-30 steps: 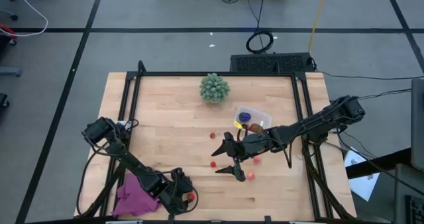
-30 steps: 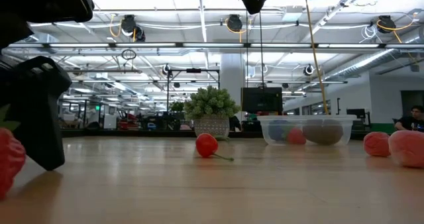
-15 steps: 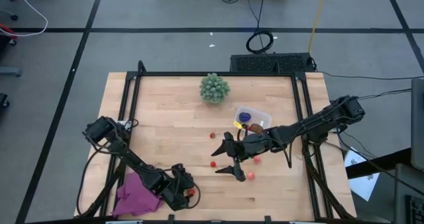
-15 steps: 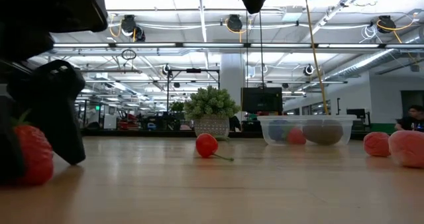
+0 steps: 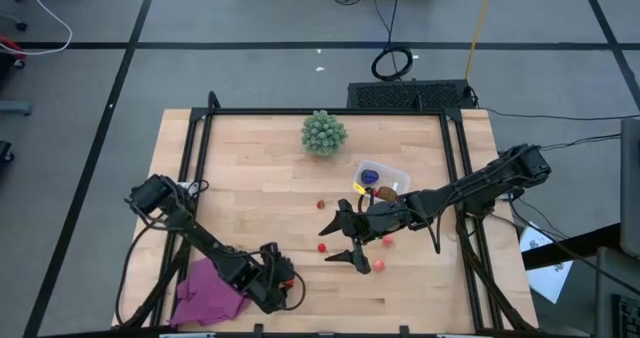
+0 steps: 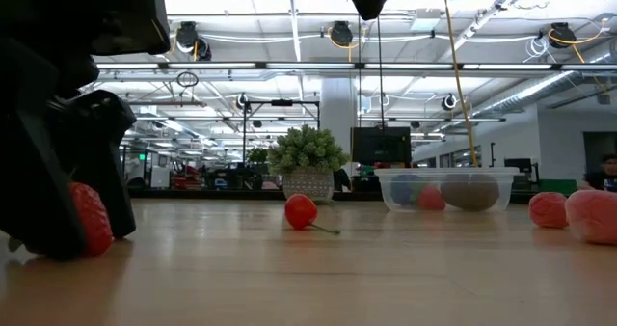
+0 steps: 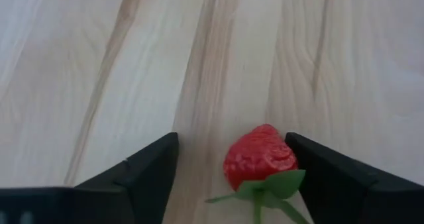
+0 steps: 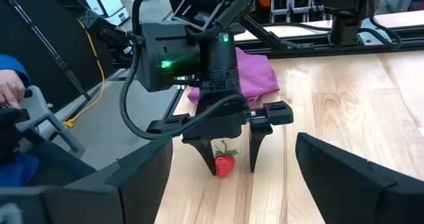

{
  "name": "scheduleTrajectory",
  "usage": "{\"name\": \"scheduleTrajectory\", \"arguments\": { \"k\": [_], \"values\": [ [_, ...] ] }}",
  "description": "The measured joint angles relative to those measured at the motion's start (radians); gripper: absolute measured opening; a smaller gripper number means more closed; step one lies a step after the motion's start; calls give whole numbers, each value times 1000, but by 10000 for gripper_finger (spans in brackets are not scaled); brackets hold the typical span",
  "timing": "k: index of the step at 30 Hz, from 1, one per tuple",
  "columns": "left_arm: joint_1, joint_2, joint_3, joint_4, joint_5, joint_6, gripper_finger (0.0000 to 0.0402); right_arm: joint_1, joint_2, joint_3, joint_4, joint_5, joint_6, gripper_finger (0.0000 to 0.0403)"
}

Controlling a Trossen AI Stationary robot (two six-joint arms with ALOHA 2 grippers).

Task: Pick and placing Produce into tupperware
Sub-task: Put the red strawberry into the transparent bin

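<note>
My left gripper (image 5: pixel 284 281) (image 7: pixel 232 177) is low over the table near its near edge, open, its fingers on either side of a red strawberry (image 7: pixel 260 159) (image 6: pixel 90 220) that lies on the wood. My right gripper (image 5: pixel 352 242) hovers open over the table's middle, among loose red berries (image 5: pixel 322 246) (image 5: pixel 379 265) (image 5: pixel 387 240). The clear tupperware (image 5: pixel 384 177) (image 6: pixel 445 188) stands beyond it, toward the far right. It holds the purple grape cluster, the brown kiwi and a red piece. Another berry (image 5: pixel 322 204) (image 6: pixel 301 211) lies on the wood. My left gripper has the strawberry's side (image 7: pixel 286 159) lying against the inner face of one finger (image 7: pixel 318 174). The other finger (image 7: pixel 149 171) stands apart from it. The fingers come from above, slanting down, and the strawberry rests on the table.
A green potted plant (image 5: pixel 324 133) sits near the far edge. A magenta cloth (image 5: pixel 205 293) lies at the near left corner beside my left arm. A dark frame (image 5: pixel 195 158) borders the wooden top. Bare wood stretches between the two grippers.
My left gripper has moved a little toward the far edge, away from the near edge. The strawberry has slid along the table with it and stands farther from the low camera than before. My right arm has kept still.
</note>
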Motion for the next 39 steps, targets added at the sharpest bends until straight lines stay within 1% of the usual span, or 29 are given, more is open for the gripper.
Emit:
{"name": "scheduleTrajectory", "arguments": {
  "k": [4, 20, 24, 27, 31, 39],
  "values": [
    [1, 0, 0, 1, 12, 6, 245, 0, 0, 0, 0, 0, 0, 311],
    [0, -1, 3, 4, 33, 42, 142, 0, 0, 0, 23, 0, 0, 311],
    [0, 1, 27, -19, 47, 60, 139, 0, 0, 0, 117, 0, -6, 311],
    [-2, 3, 59, -69, 69, 72, 153, 0, -6, 0, 181, 0, -9, 311],
    [-2, 3, 98, -144, 58, 75, 165, 4, -24, 0, 224, -1, -34, 311],
    [12, 3, 107, -163, 45, 95, 143, 20, -84, 0, 228, 0, -89, 311]
  ]
}}
